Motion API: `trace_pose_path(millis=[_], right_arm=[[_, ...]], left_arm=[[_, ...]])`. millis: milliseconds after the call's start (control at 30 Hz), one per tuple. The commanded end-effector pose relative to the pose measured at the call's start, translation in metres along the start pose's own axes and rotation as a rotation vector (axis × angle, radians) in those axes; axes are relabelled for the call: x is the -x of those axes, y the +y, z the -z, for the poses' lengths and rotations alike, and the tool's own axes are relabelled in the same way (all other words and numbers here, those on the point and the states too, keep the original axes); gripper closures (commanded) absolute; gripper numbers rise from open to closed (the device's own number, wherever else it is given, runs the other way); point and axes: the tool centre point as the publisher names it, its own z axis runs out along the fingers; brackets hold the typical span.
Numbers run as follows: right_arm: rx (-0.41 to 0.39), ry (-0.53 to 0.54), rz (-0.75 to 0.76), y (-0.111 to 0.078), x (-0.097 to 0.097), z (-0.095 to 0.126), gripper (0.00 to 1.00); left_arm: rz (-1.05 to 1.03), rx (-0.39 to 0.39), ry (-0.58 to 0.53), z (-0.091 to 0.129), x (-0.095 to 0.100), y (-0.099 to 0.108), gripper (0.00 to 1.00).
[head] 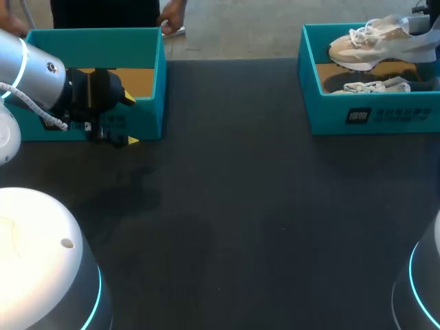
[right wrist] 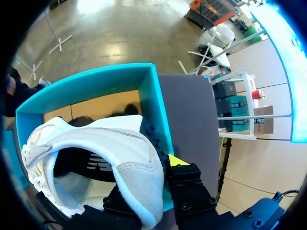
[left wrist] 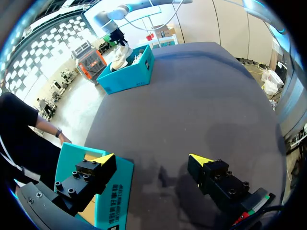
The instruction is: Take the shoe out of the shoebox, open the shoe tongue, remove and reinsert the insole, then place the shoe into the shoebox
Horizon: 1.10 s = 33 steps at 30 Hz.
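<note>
- Head view: our right hand (head: 426,10) holds the shoe (head: 371,42) raised over the shoebox (head: 375,117) at the far right of the desk (head: 234,206); a second shoe (head: 371,86) lies on the box floor; our left hand (head: 129,120) sits at the front wall of another teal box (head: 155,75) at the far left, well apart from the shoe.
- Left wrist view: our left hand (left wrist: 151,158) is spread wide and holds nothing; one fingertip hangs over the teal box (left wrist: 122,191), the other over bare desk (left wrist: 201,96); the shoebox (left wrist: 129,76) lies far ahead.
- Right wrist view: our right hand (right wrist: 153,177) pinches the shoe (right wrist: 96,143) at its heel collar, one yellow-tipped finger outside, the other apparently inside; the shoebox (right wrist: 96,81) lies beneath.
- We judge the putting-back step to be in hand; the next move calls for lowering the shoe into the shoebox beside the other shoe and letting go.
</note>
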Motion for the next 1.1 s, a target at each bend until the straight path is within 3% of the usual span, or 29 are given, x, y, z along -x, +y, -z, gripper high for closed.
trace_pose_path(millis=[33, 1100], right_arm=[[-0.004, 0.004, 0.001, 0.007, 0.000, -0.002, 1.00], [0.020, 0.041, 0.054, 0.038, -0.019, -0.033, 1.00]], left_arm=[[-0.001, 0.004, 0.000, 0.000, 0.000, 0.000, 0.00], [-0.001, 0.004, 0.000, 0.000, 0.000, 0.000, 0.00]])
